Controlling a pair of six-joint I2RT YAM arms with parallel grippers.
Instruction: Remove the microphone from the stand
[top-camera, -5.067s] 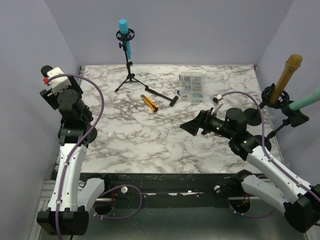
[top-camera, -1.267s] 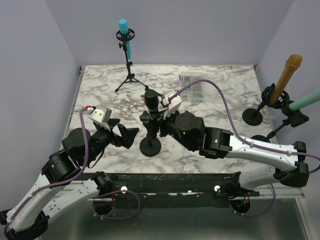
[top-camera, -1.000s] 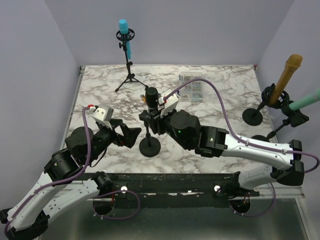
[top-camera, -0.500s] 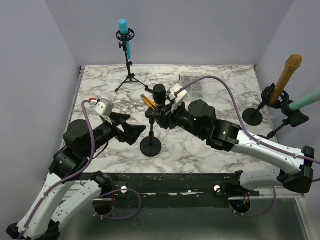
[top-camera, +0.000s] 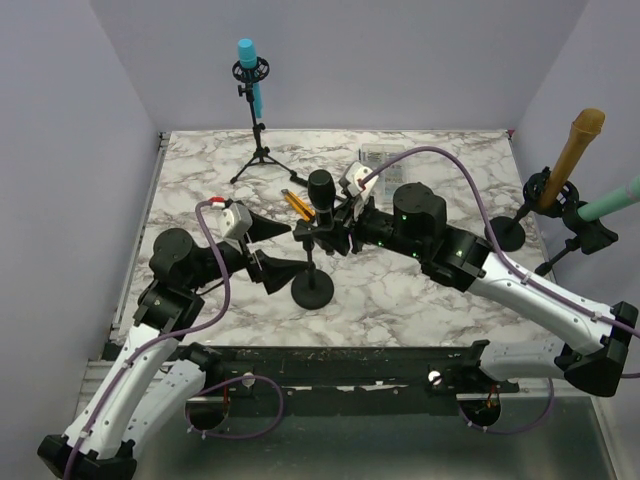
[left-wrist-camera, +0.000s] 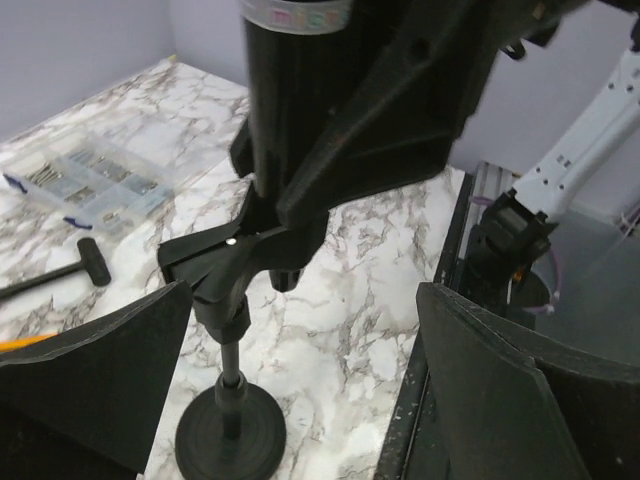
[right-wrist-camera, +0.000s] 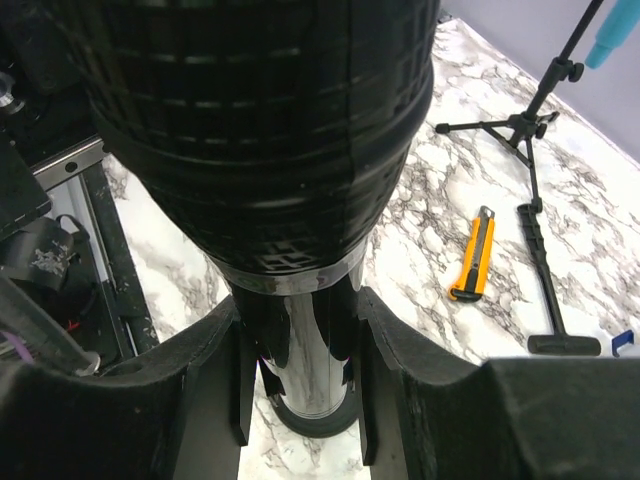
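The right gripper (top-camera: 322, 232) was clamped on the black microphone (top-camera: 320, 187), upright above the stand (top-camera: 313, 292) near the front of the table (top-camera: 200, 190). Whether its lower end sat in the clip was hard to tell. The left gripper (top-camera: 272, 250) gaped wide beside the stand's post.

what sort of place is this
Likely a robot lab test cell, not a studio: plain lilac walls box in a marble-patterned table, with a left arm and right arm mounted at its near edge.

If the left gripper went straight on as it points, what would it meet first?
Probably the microphone stand's pole, just below its clip: it stands ahead between the left gripper's open jaws. Depth is unclear.
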